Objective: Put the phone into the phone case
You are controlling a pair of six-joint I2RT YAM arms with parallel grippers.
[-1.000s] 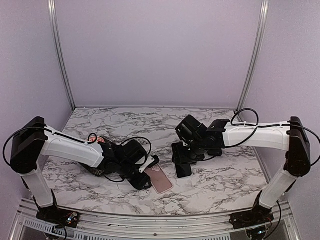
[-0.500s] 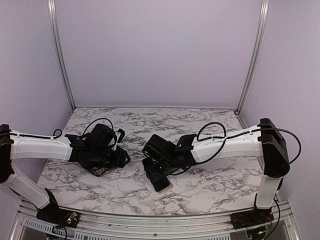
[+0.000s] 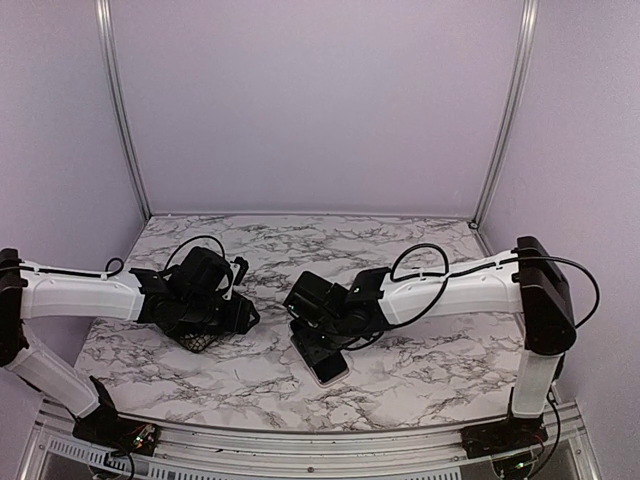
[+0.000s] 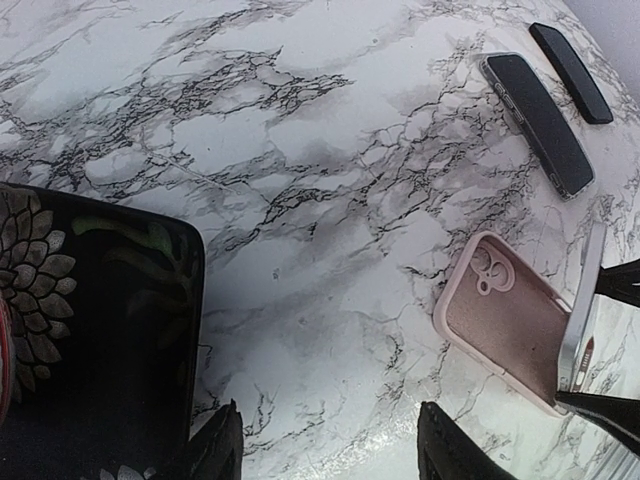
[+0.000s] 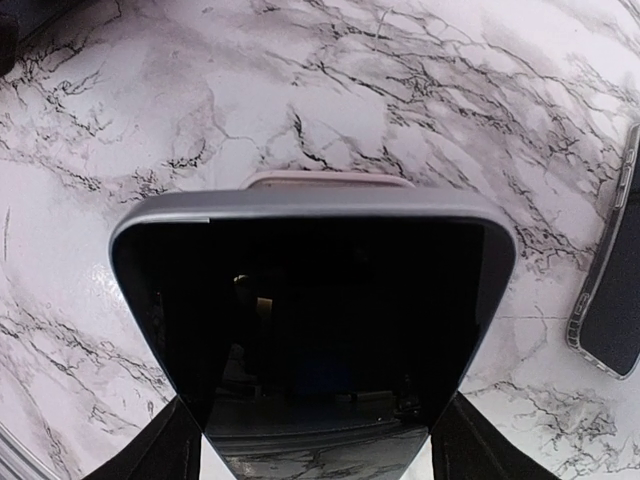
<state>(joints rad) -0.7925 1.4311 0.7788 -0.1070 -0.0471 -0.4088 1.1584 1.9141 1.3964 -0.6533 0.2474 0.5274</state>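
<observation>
Now the phone [image 5: 312, 320], gripped by the right pincer [image 5: 315, 450], leans on edge over the pink phone case [image 4: 495, 320] near the counter's [image 3: 420, 380] front edge; next it probably must be laid flat and pressed in, while the left pincer [image 4: 330, 450] hangs open.

The hand [image 5: 316, 442] grips the phone [image 5: 315, 320], the pink phone case [image 5: 330, 180] showing just beyond it.

The pink phone case [image 4: 497, 322] lies hollow side up on the marble desk [image 4: 300, 130] near its front middle, with the silver-edged, dark-screened phone [image 5: 312, 318] held steeply tilted just above it.
</observation>
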